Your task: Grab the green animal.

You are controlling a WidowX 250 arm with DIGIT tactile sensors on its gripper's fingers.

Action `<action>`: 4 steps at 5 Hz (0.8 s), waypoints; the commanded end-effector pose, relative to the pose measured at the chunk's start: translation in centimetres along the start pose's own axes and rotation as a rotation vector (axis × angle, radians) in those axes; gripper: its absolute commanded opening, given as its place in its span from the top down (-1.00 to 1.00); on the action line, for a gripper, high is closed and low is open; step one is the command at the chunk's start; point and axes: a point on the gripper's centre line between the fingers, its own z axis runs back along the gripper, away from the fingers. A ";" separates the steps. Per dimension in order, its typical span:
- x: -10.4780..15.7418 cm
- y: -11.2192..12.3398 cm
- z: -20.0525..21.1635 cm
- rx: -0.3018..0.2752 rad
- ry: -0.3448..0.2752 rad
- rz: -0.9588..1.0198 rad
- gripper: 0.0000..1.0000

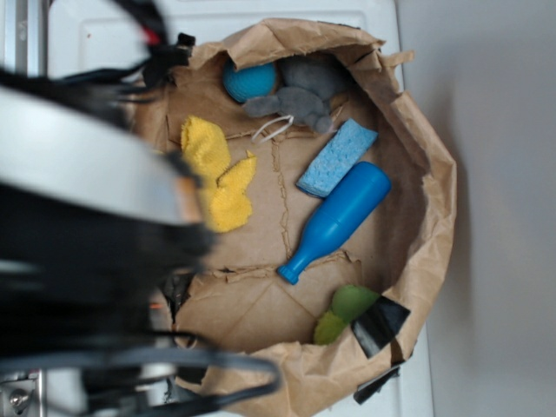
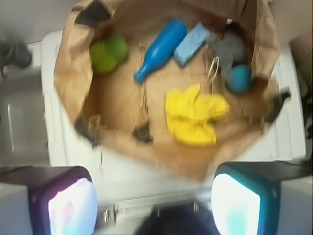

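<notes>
Gripper point(image 2: 154, 200) pads are seen spread apart, empty, in wrist view only; ext. view blocked by blurred arm. Green animal point(image 2: 108, 52) lies at paper bag's point(image 2: 68, 83) far-left edge, partly hidden by black tape point(image 1: 379, 323).

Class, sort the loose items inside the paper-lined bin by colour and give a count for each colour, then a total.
Blue: 3: bottle, sponge, ball
Yellow: 1: cloth
Green: 1: plush animal
Grey: 1: plush toy
Total: 6
</notes>
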 end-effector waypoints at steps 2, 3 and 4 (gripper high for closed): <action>2.3 2.6 -0.3 0.010 -0.053 0.045 -1.00; 2.3 2.6 -0.3 0.010 -0.053 0.045 -1.00; 4.5 3.7 -2.6 -0.064 -0.013 0.252 -1.00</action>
